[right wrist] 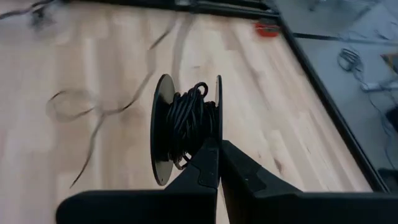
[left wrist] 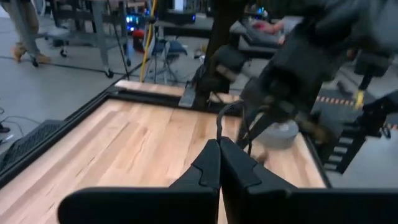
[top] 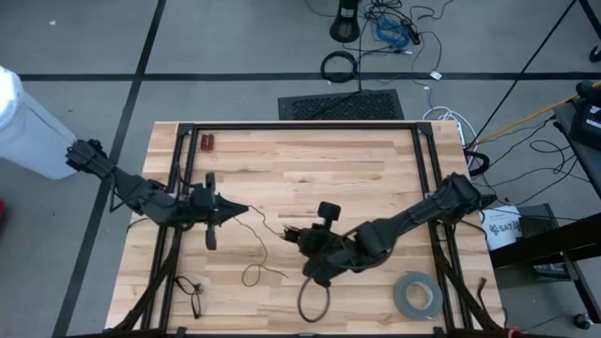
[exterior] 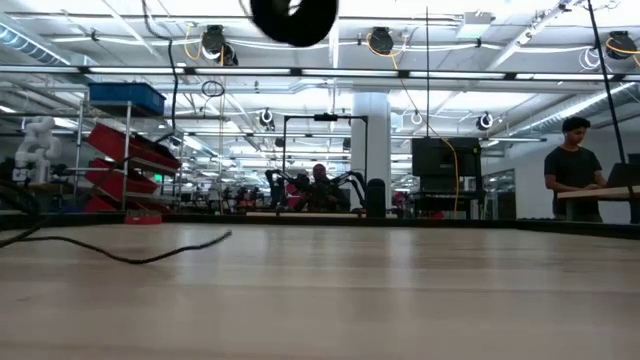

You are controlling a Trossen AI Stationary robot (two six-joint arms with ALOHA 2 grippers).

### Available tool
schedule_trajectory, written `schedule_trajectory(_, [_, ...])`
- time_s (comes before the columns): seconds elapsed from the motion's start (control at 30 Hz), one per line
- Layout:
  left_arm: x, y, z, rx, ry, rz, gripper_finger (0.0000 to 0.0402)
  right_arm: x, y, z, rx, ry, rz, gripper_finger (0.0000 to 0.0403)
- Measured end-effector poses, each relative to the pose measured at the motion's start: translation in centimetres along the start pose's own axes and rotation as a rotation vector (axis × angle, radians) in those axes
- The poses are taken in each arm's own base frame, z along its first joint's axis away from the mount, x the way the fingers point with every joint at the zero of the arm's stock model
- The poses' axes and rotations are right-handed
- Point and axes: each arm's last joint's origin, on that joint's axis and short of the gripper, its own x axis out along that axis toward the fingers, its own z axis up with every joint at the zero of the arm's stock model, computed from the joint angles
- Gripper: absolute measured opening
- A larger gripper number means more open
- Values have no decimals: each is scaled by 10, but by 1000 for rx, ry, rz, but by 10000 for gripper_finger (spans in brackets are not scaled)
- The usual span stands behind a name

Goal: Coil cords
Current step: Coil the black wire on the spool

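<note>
I see my right gripper (right wrist: 219, 144) clenched on the cord wound around a black plastic spool (right wrist: 185, 127), above the wooden table (top: 376, 178) near its middle. The thin black cord (top: 254, 246) trails loose across the boards to my left gripper (top: 246, 210), whose fingers are pressed together.

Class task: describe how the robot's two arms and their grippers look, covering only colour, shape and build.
Both the left arm and the right arm are dark, nearly black, built of chunky jointed segments. The left gripper and the right gripper each end in two matte black, wedge-shaped fingers tapering to a point.
</note>
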Motion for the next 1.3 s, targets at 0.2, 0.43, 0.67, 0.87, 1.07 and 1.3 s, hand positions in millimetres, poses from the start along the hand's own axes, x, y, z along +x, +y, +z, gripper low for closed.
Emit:
schedule_trajectory(0.2, [17,-15,7,-7,-111,-21,1,31,-1,1,56,-3,-62,0])
schedule_trajectory(0.43, [23,-21,14,-18,-204,-28,1,44,-6,4,75,-4,-75,0])
schedule_trajectory(0.67, [27,-24,19,-49,-269,-31,1,50,-14,17,82,-84,-95,0])
schedule_trajectory(0.87, [41,-37,7,-32,-239,-41,1,56,-25,34,101,-184,-97,0])
schedule_trajectory(1.07, [46,-51,0,-16,-243,-77,1,52,-33,41,95,-208,-106,0])
schedule_trajectory(1.3, [53,-60,-11,14,-210,-84,1,38,-38,47,84,-246,-88,0])
